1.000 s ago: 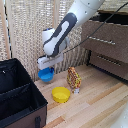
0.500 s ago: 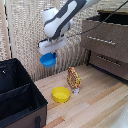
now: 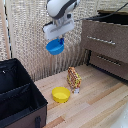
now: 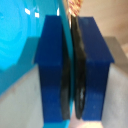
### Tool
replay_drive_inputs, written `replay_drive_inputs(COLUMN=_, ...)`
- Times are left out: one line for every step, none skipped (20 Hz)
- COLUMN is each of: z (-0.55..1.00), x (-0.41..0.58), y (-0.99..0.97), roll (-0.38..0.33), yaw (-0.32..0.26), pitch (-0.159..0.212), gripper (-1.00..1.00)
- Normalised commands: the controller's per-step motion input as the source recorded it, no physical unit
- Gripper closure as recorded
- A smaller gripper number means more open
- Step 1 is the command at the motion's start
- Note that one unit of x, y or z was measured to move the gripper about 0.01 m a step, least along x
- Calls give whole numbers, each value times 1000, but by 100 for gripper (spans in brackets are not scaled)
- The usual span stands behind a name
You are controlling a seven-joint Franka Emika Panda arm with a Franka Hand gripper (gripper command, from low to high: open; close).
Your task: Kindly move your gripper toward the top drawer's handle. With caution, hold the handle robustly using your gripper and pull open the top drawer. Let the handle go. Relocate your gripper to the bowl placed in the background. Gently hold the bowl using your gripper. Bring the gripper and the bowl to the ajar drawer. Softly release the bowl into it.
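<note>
In the exterior view my gripper (image 3: 59, 40), a white hand on a bulky white arm, hangs in the air well above the wooden floor. It is shut on the rim of the bright-blue bowl (image 3: 55, 47), which dangles tilted below it. The wrist view shows the two dark-blue fingers (image 4: 52, 70) pressed close together on the thin bowl wall, with the bowl (image 4: 20, 40) spreading to one side. The top drawer (image 3: 105, 32) stands at the exterior view's right, pulled out with a dark opening above its front. Its silver handle (image 3: 102, 41) is free.
A yellow bowl (image 3: 61, 94) lies on the wooden floor below the gripper. A patterned snack package (image 3: 74, 79) stands beside it. A black fabric box (image 3: 17, 95) fills the exterior view's lower left. A lower drawer (image 3: 107, 60) sits under the top one.
The gripper has risen with the blue bowl and shifted toward the exterior view's right, nearer the drawers.
</note>
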Motion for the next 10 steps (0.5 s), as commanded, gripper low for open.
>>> replay_drive_inputs(z=1000, x=154, y=-320, roll=0, yaw=-90, pitch=47, gripper=100)
replay_drive_inputs(z=1000, x=197, y=-326, roll=0, yaw=-83, pitch=38, gripper=100)
replay_drive_inputs(z=1000, x=234, y=-326, roll=0, yaw=-89, pitch=20, gripper=100)
replay_drive_inputs(z=1000, x=246, y=-334, roll=0, yaw=-97, pitch=15, gripper=100)
replay_drive_inputs(z=1000, x=203, y=-423, roll=0, yaw=-111, pitch=20, gripper=100)
replay_drive_inputs(z=1000, x=171, y=-486, roll=0, yaw=-125, pitch=29, gripper=100)
replay_drive_inputs(z=1000, x=160, y=-500, roll=0, yaw=-136, pitch=48, gripper=100)
replay_drive_inputs(z=911, x=280, y=-471, roll=0, yaw=-218, pitch=151, gripper=100)
replay_drive_inputs(z=860, x=217, y=-477, roll=0, yaw=-225, pitch=172, gripper=100)
replay_drive_inputs(z=843, x=183, y=-517, roll=0, yaw=-212, pitch=177, gripper=100)
